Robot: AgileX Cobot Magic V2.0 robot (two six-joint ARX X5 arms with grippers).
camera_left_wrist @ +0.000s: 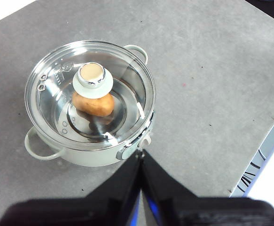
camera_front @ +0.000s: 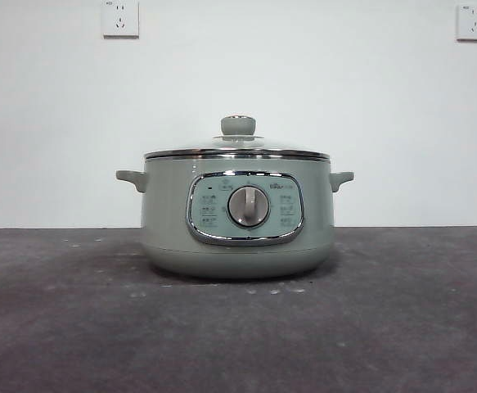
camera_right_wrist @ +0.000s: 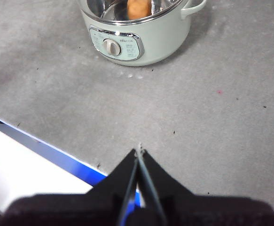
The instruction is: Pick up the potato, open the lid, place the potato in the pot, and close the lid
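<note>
Front view: camera low, about level with the worktop (camera_front: 74, 327), looking straight across at the pot (camera_front: 238, 217); control panel faces the lens, white wall behind. Pot near, centred.

Left wrist view: camera high over the worktop, looking steeply down past the left pincer (camera_left_wrist: 141, 153) onto the lid (camera_left_wrist: 90, 94) from above; pot sits just beyond the pincer tips.

Right wrist view: camera lower and tilted forward, right pincer (camera_right_wrist: 139, 151) over the worktop's edge, pot farther off, cut by the frame.

All three views share the pot.
</note>
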